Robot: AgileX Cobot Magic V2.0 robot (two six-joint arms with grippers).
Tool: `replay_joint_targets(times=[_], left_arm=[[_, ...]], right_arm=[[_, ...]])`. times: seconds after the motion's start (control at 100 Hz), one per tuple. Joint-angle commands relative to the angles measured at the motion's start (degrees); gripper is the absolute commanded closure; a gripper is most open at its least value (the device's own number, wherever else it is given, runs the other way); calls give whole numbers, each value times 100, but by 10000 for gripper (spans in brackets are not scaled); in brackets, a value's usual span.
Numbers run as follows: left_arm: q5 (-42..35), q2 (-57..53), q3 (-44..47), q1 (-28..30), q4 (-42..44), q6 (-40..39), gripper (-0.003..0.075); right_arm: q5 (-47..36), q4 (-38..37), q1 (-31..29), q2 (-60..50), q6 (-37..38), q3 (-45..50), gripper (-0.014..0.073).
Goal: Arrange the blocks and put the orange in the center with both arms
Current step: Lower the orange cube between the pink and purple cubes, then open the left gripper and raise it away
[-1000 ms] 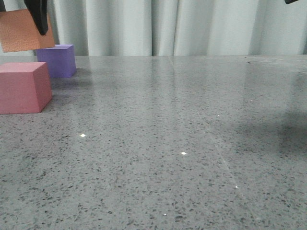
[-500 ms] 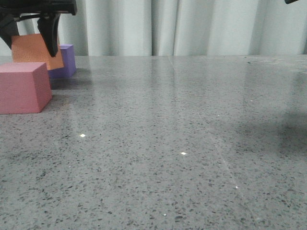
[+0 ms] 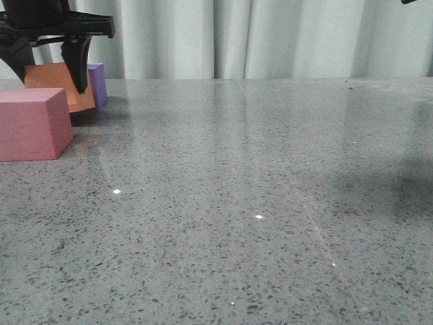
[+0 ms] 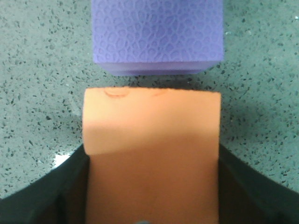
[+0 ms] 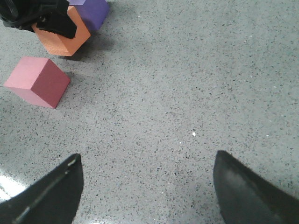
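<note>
At the upper left of the front view, the left pincer pinches the orange cube low between the purple cube and pink cube, risking nudging either; the right pincer hangs spread.

Robot test bench or lab setting: bare speckled grey stone-look tabletop, plain pale curtain backdrop behind it, foam cubes only beside the left gripper.
</note>
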Motion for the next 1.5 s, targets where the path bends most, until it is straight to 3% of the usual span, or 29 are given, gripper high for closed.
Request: replay_joint_targets(times=[0.0, 0.18, 0.37, 0.51, 0.95, 1.17, 1.49], left_arm=[[-153, -286, -143, 11, -3, -51, 559], [-143, -286, -143, 11, -88, -51, 531], [-143, -286, -143, 11, -114, -51, 373], [-124, -286, -143, 11, -114, -51, 314], [-44, -286, -143, 11, 44, -51, 275], [-44, -286, -143, 11, 44, -51, 111], [-209, -468, -155, -1, 44, -28, 110]], right_arm=[[-408, -44, -2, -100, -48, -152, 25], [-408, -44, -2, -100, -48, -152, 25], [-402, -44, -2, -100, -48, -152, 25], [-402, -44, -2, -100, -48, -152, 25], [-402, -44, -2, -100, -48, -152, 25], [-407, -44, -2, -100, -48, -152, 25], [-414, -44, -2, -100, -48, -152, 25]])
